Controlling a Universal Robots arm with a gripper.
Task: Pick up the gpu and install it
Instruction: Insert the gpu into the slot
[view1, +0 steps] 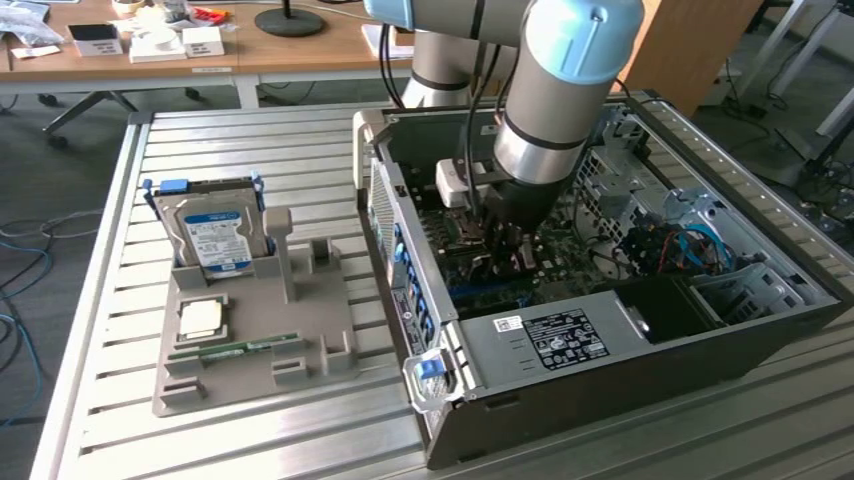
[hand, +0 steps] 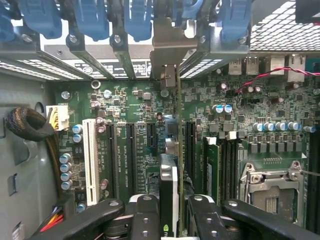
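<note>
Gripper (hand: 170, 220) fingers (hand: 145, 217) clamped on gpu (hand: 169, 185), held edge-on over motherboard (hand: 130, 105) slots inside computer case (view1: 747, 330); bracket end toward rear slot covers. Hard drive (view1: 211, 232) upright in gray holder (view1: 247, 345) outside.

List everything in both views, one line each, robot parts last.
black open computer case: 1, dark metal, on the slatted table at the exterior view's right
green motherboard: 1, inside the case, with a white slot and black slots
thin green gpu card with pale metal bracket: 1, edge-on between the fingers, over the slots
empty silver CPU socket: 1, on the motherboard
grey plastic parts holder: 1, on the table at the exterior view's left
silver hard drive with blue label: 1, upright in the holder
square silver processor chip: 1, flat in the holder
narrow green RAM stick: 1, in the holder
wooden desk: 1, behind
silver-and-blue arm: 1, reaching into the case
black gripper: 1, shut on the gpu
</note>
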